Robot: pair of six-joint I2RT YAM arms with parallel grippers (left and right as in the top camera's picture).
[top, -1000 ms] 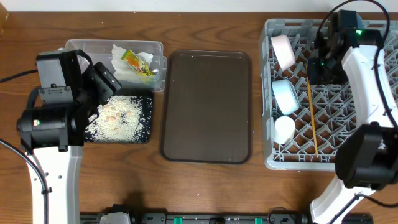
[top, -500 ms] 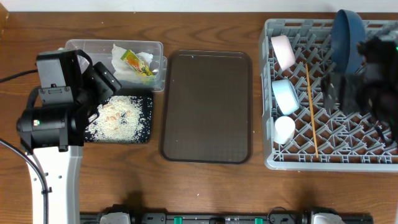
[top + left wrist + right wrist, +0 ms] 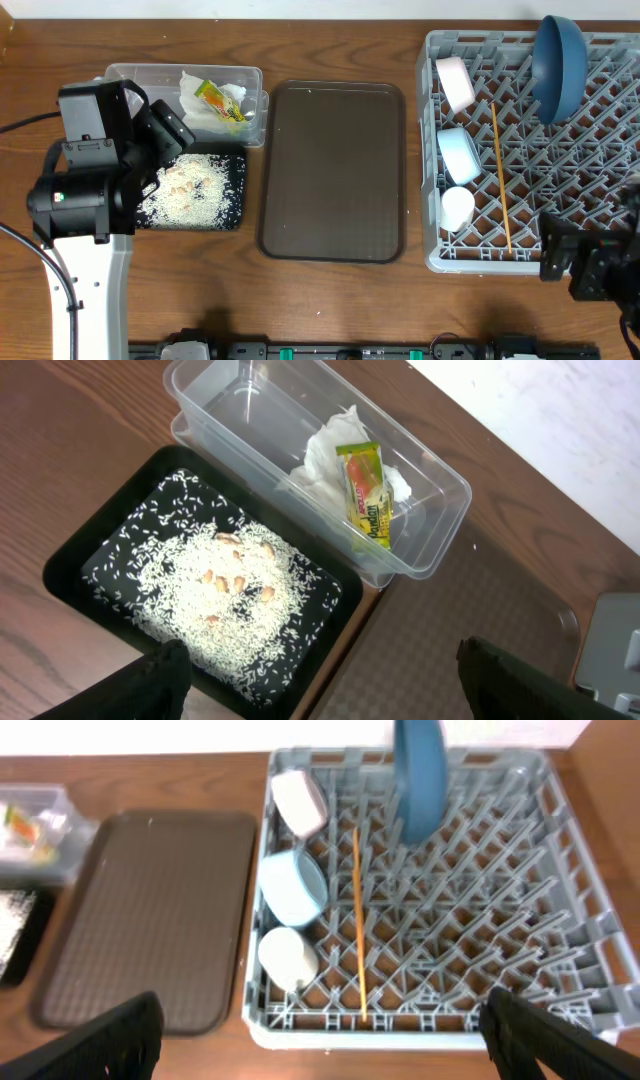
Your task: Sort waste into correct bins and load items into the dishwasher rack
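Observation:
The grey dishwasher rack (image 3: 480, 262) at the right holds the dark-blue plate (image 3: 558, 65) on edge at the back. Along its left side lie a white bowl (image 3: 455, 82), a light-blue bowl (image 3: 460, 155) and a white cup (image 3: 457, 207), with chopsticks (image 3: 500, 170) beside them. The clear tub (image 3: 150, 75) contains tissue (image 3: 330, 445) and the snack wrapper (image 3: 366, 492). Rice covers the black tray (image 3: 232, 205). My left gripper (image 3: 322, 660) hangs open over that tray's far left corner. My right gripper (image 3: 322, 1005) is open and empty above the rack's front edge (image 3: 400, 1035).
A dark brown serving tray (image 3: 333, 170) lies between the bins and the rack. The left arm's white base (image 3: 85, 280) stands at the front left. The right arm's dark body (image 3: 590, 262) sits at the front right corner.
The right gripper opened and let go of the dark-blue plate, which now stands in the rack. The right arm pulled back from the rack's far right to the table's front. The left arm stayed still.

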